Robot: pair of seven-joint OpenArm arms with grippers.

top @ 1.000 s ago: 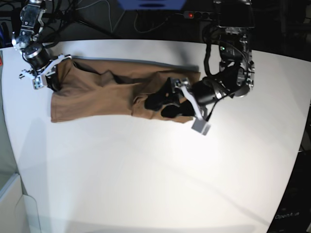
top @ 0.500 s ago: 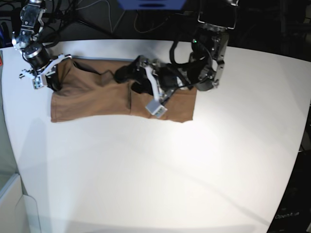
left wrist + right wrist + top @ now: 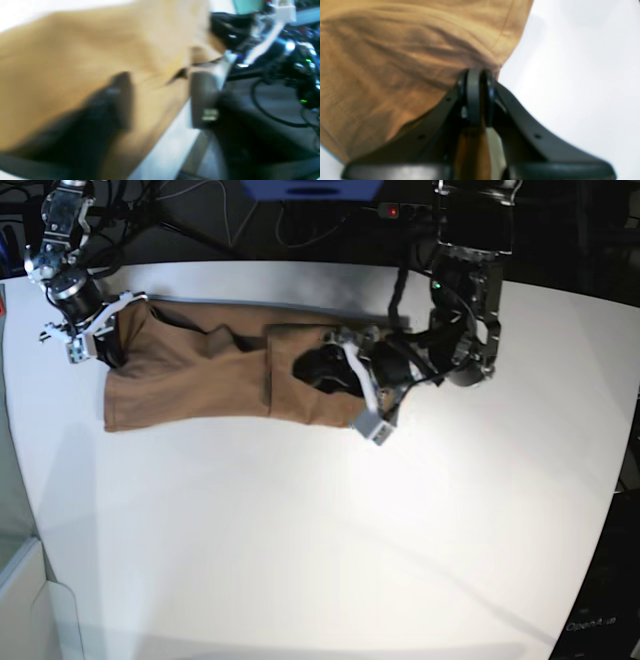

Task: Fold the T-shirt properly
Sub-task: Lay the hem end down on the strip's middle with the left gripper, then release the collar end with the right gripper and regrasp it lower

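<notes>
Cloth on the robot's left end now lies doubled: a second ago the T-shirt (image 3: 200,375) ran out long to the base view's right, half a second ago it still reached that way under the sweeping left arm, and now its edge is still about where it was, beneath the left gripper (image 3: 335,370), with a vertical crease line near the middle of the strip. That end seems to have been carried over and laid back on the body of the shirt, which is a real step toward a compact fold.

In the left wrist view the left gripper (image 3: 160,100) is badly smeared by motion; its two dark fingers (image 3: 202,100) stand apart over the tan fabric, and whether any cloth sits between them I cannot tell. It was spread wide a moment ago and looks narrower now.

At the far end the right gripper (image 3: 477,85) has not shifted across the three base pictures. Its pads are clenched on a bunched corner of the T-shirt (image 3: 395,62), holding that end up off the white table (image 3: 330,540).

One more fold from the held end probably remains.
</notes>
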